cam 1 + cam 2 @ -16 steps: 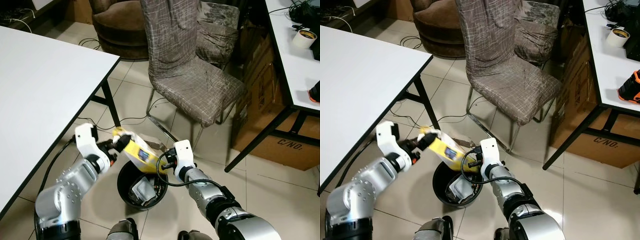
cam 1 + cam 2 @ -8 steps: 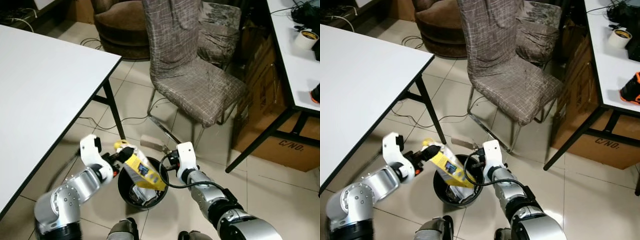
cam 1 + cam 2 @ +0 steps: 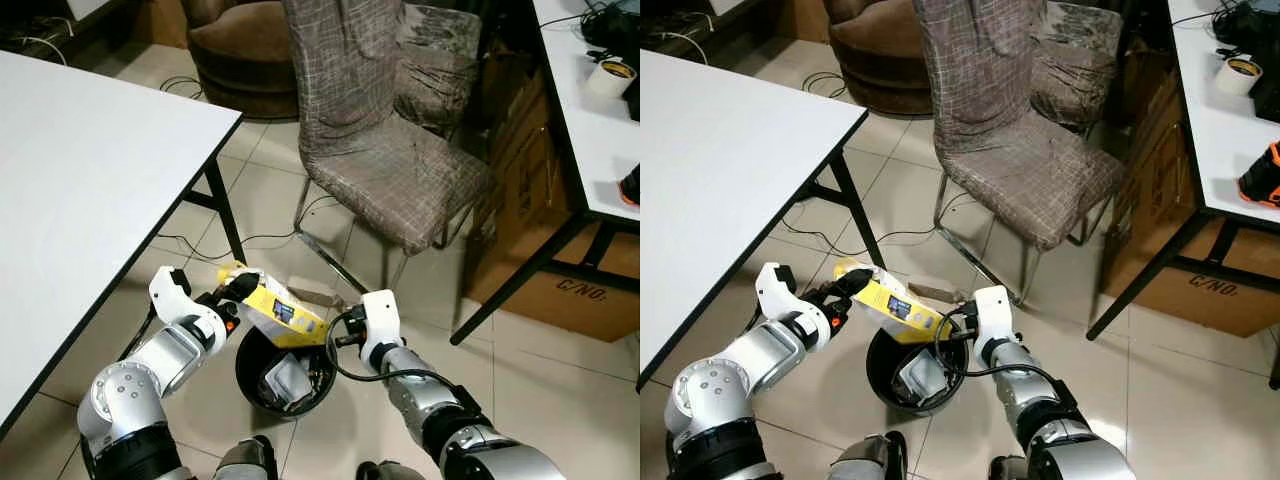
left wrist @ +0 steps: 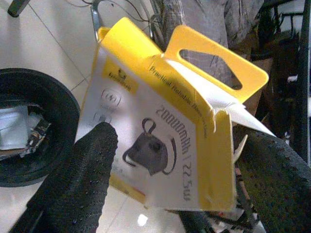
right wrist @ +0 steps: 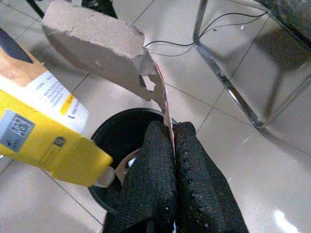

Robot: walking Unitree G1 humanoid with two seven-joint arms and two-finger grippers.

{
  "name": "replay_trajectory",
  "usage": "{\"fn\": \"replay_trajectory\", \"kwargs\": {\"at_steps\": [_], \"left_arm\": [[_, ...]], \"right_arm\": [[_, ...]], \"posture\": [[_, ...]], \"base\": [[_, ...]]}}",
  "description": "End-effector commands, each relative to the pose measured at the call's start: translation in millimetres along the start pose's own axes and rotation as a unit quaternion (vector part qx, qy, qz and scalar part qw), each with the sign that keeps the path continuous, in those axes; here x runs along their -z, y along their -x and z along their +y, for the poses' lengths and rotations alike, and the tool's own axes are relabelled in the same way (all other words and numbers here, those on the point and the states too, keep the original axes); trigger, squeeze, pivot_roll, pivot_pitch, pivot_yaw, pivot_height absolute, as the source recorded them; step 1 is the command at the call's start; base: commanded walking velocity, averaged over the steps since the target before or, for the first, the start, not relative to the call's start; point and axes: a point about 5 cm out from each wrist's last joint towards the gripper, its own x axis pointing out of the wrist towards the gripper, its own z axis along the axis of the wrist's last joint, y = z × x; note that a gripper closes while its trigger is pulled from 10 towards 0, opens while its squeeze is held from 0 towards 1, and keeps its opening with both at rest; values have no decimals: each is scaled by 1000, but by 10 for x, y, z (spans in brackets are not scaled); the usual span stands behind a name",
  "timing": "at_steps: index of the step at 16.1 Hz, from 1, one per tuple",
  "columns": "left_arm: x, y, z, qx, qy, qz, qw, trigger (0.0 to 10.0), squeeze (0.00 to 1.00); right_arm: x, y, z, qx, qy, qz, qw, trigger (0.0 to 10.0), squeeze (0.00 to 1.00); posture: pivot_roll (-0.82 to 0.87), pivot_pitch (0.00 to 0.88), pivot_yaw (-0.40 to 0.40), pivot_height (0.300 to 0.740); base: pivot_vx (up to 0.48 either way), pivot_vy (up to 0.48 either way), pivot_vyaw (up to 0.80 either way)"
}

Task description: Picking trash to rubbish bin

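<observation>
Two grippers over black rubbish bin (image 3: 262, 372): left gripper (image 3: 232, 291) clamps yellow carton (image 3: 275, 310), lowered since half a second ago; right gripper (image 5: 171, 145) pinches cardboard scrap (image 5: 97, 46). Release pending.

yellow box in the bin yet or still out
Out: the yellow box hangs above the bin, held by the left end effector.

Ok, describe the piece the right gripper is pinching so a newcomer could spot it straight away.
Start at the grey fabric-covered chair and drop to the round black rubbish bin on the tiles in front of it. Over the bin's rim the right gripper pinches a torn brown cardboard scrap. It is plain and ragged-edged, unlike the printed yellow box beside it.
</observation>
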Motion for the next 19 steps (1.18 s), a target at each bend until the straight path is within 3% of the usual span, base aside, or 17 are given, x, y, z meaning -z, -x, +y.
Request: {"fn": "replay_trajectory", "kwargs": {"at_steps": [1, 2, 3, 4, 5, 6, 8, 11, 13, 16, 19], "left_arm": [[30, -23, 26, -26, -105, 8, 994, 10000, 0], [80, -56, 39, -37, -253, 13, 967, 10000, 0], [140, -98, 58, -34, -305, 16, 952, 10000, 0], [165, -123, 67, -32, -325, 16, 945, 10000, 0], [284, -194, 104, -18, -430, 35, 902, 10000, 0], [353, -228, 135, -11, -491, 46, 870, 10000, 0], [399, -313, 134, 5, -505, 39, 862, 10000, 0], [398, -384, 98, 29, -507, 19, 861, 10000, 0], [394, -376, 139, 27, -514, 16, 857, 10000, 0], [352, -283, 321, -12, -512, -15, 859, 10000, 0], [352, -283, 321, -12, -512, -15, 859, 10000, 0]], "right_arm": [[22, 27, -47, 10, -9, -10, 1000, 10000, 0], [-10, 35, -78, 12, -8, -23, 1000, 10000, 0], [-44, 44, -112, 16, -8, -38, 999, 10000, 0], [-64, 50, -131, 19, -9, -47, 999, 10000, 0], [-110, 74, -180, 27, -15, -71, 997, 10000, 0], [-121, 92, -197, 30, -14, -82, 996, 10000, 0], [-90, 150, -227, 35, -11, -94, 995, 10000, 0], [-38, 231, -212, 34, -6, -106, 994, 10000, 0], [-7, 261, -186, 34, -7, -105, 994, 10000, 0], [58, 294, -107, 19, -6, -88, 996, 10000, 0], [58, 294, -107, 19, -6, -88, 996, 10000, 0]], "posture": [[97, 159, 4, 740], [79, 160, 5, 740], [64, 158, 6, 740], [59, 157, 6, 740], [32, 156, 5, 740], [20, 155, 5, 740], [2, 154, 4, 740], [-16, 145, 5, 740], [-16, 133, 6, 740], [-15, 108, 8, 740], [-15, 108, 8, 740]], "base": [[0, 0, 0], [0, 0, 0], [0, 0, 0], [0, 0, 0], [0, 0, 0], [0, 0, 0], [0, 0, 0], [0, 0, 0], [0, 0, 0], [0, 0, 0], [0, 0, 0]]}}
